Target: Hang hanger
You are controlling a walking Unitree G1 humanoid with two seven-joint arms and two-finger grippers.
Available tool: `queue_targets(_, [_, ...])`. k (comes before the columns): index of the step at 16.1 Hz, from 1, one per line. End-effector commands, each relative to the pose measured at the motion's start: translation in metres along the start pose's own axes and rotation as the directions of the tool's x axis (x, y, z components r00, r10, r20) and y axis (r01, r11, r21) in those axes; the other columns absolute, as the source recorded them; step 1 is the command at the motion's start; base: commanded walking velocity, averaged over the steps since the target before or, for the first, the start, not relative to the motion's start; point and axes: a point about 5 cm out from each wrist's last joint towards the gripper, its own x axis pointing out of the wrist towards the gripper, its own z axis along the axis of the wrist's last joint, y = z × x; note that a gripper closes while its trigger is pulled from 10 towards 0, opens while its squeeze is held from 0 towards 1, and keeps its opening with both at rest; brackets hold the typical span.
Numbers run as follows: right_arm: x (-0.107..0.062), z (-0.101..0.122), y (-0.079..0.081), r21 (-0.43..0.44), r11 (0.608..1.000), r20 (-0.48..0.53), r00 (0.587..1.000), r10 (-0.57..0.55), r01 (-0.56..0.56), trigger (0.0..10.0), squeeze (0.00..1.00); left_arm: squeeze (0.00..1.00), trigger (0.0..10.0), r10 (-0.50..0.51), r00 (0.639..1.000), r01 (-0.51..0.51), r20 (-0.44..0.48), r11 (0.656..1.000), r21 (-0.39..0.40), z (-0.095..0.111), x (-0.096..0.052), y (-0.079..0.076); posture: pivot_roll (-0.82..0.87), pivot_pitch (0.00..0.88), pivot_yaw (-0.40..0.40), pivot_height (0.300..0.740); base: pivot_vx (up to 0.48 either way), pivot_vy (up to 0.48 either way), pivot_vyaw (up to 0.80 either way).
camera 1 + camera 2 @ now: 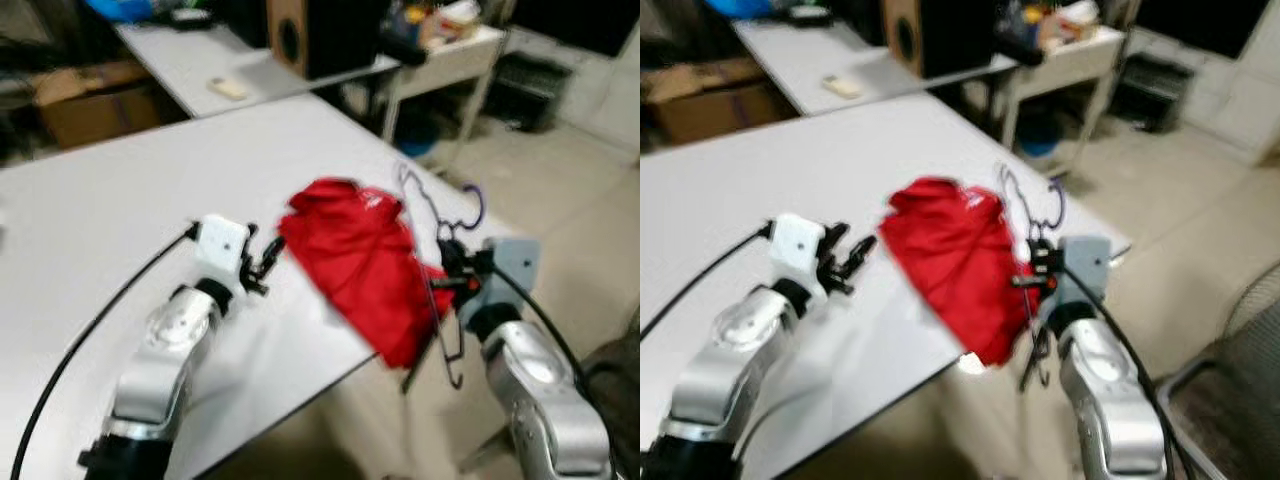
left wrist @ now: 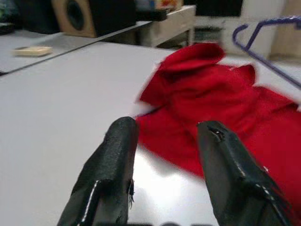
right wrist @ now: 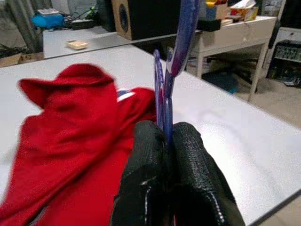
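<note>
White desk (image 1: 120,210), pictures blurred. Red garment (image 1: 360,265) lies crumpled at the desk's near right edge, part of it drooping over the rim. A small pale patch with blue and red marks sits on the cloth near the collar; too blurred to read as writing.

Hanger (image 1: 436,215): thin purple wire, hook up, running along the garment's right side and down past the desk edge. Right gripper (image 3: 167,141) at that edge, jaws closed on the hanger wire; in the right wrist view the purple wire rises straight from between the two black fingers.

Left gripper (image 1: 263,260) over the desk just left of the garment, jaws parted, holding nothing; the red cloth lies just ahead of its tips in the left wrist view.

Behind: a second desk (image 1: 190,60) carrying a wood-sided speaker (image 1: 300,35) and a small pale flat object (image 1: 228,88). No legible labels anywhere.
</note>
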Motion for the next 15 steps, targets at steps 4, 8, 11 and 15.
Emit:
queue_targets(4, [-0.001,0.002,-0.003,-0.021,1.0,0.001,1.0,-0.004,0.004,10.0,0.0,0.0,10.0,0.038,0.999,-0.037,0.005,0.999,-0.038,0.0,0.0,-0.001,-0.1,0.0,-0.011,0.74,0.0,-0.12,0.0])
queue_targets(8, [0.001,0.01,-0.027,-0.082,0.995,0.006,0.998,-0.063,0.064,10.0,0.0,0.0,10.0,0.049,0.997,-0.05,-0.052,0.999,-0.015,-0.009,0.017,0.002,-0.12,0.0,-0.006,0.74,0.0,0.0,0.0])
queue_targets(11, [-0.001,0.013,-0.042,-0.113,0.989,-0.005,0.995,-0.099,0.098,10.0,0.0,0.0,10.0,-0.041,0.996,0.041,-0.077,0.999,0.003,-0.012,0.033,-0.009,-0.14,0.0,0.002,0.74,0.0,0.0,0.0])
queue_targets(15, [-0.001,0.005,-0.048,-0.151,0.986,-0.156,0.987,0.043,-0.067,10.0,0.0,0.0,10.0,-0.008,0.998,0.008,-0.063,1.0,-0.007,-0.01,0.038,-0.001,-0.17,0.0,0.017,0.74,0.0,0.0,0.0])
